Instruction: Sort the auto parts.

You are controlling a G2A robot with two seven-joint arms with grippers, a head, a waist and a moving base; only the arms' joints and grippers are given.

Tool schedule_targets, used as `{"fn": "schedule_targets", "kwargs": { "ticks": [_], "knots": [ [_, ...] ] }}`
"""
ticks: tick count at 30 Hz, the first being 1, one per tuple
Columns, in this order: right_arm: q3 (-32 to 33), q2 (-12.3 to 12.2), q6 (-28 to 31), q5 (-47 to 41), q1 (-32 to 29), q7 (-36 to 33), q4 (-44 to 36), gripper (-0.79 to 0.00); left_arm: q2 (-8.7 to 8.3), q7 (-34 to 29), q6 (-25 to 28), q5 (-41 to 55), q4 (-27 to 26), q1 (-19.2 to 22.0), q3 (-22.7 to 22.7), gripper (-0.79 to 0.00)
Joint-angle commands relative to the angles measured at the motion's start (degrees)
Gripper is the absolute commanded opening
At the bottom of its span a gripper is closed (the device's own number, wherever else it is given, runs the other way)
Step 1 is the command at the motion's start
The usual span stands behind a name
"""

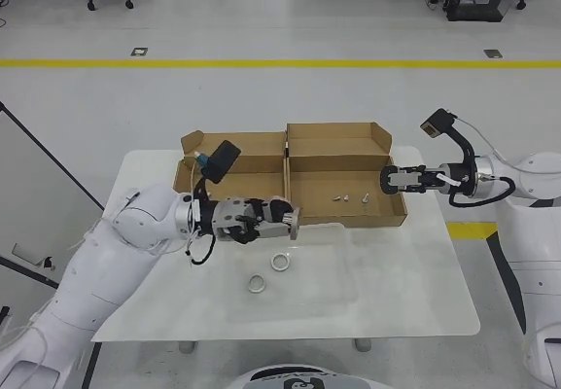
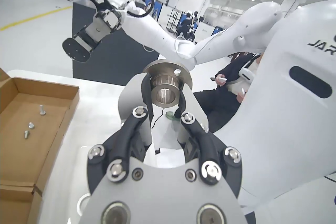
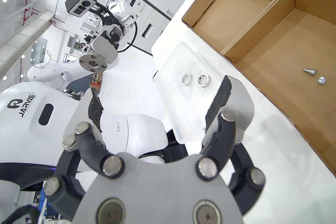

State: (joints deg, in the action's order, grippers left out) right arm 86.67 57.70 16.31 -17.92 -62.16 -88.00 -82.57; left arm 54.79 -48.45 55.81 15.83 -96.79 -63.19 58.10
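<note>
**A:** Well, what's in hand?

**B:** My left gripper (image 2: 163,97) is clamped on the hub (image 2: 168,72). My fingers pinch its sleeve, and the flange sticks out past the tips. It hangs over the far edge of the tray (image 1: 329,272), just short of the boxes. My right gripper (image 3: 160,93) is spread wide and holds nothing, at the outer side wall of the right box (image 1: 314,190).

**A:** And the other parts?

**B:** Three bolts (image 1: 352,196) lie in the right box, and two rings (image 1: 280,262) sit in the tray.

**A:** What worries you?

**B:** Mostly the grip. I judge the flange to be the heavy end, and it lies beyond my pads. A quick swing could twist the hub in my fingers or slide it out onto the table (image 1: 163,292).

**A:** Anything else?

**B:** The box walls. If I carry the hub low, the flange may catch the cardboard and shove the box. I also have to choose the right box. If the hub drops among the bolts, the sort is spoiled, so the left box (image 1: 256,180) looks the likelier home. And if I steer right, my two arms could crowd each other.
</note>
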Motion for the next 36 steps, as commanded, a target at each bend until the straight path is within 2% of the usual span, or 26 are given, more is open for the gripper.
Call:
{"fn": "schedule_targets", "kwargs": {
  "ticks": [1, 6, 11, 24, 28, 33, 36],
  "knots": [
    [0.0, 0.0, 0.0, 0.0, 0.0, 0.0, 0.0, 0.000, -0.30, 1.3, 1.3, 2.6, -0.1, -0.8, 0.5, -0.785],
    [0.0, 0.0, 0.0, 0.0, 0.0, 0.0, 0.0, 0.000, -0.52, 2.2, 2.2, 13.4, -2.7, -2.0, 2.3, -0.785],
    [0.0, 0.0, 0.0, 0.0, 0.0, 0.0, 0.0, 0.000, 0.35, 2.2, 2.2, 22.8, -4.8, -2.6, 5.0, -0.785],
    [0.0, 0.0, 0.0, 0.0, 0.0, 0.0, 0.0, 0.000, 5.41, 2.2, 2.2, 41.9, -9.2, -3.6, 11.0, -0.785],
    [0.0, 0.0, 0.0, 0.0, 0.0, 0.0, 0.0, 0.000, 7.10, 2.1, 2.2, 44.3, -10.0, -3.9, 12.0, -0.785],
    [0.0, 0.0, 0.0, 0.0, 0.0, 0.0, 0.0, 0.000, 8.27, 2.1, 2.2, 40.8, -9.0, -4.0, 12.4, -0.785],
    [0.0, 0.0, 0.0, 0.0, 0.0, 0.0, 0.0, 0.000, 8.24, 2.1, 2.2, 34.4, -7.8, -3.9, 12.4, -0.785]
  ]
}}
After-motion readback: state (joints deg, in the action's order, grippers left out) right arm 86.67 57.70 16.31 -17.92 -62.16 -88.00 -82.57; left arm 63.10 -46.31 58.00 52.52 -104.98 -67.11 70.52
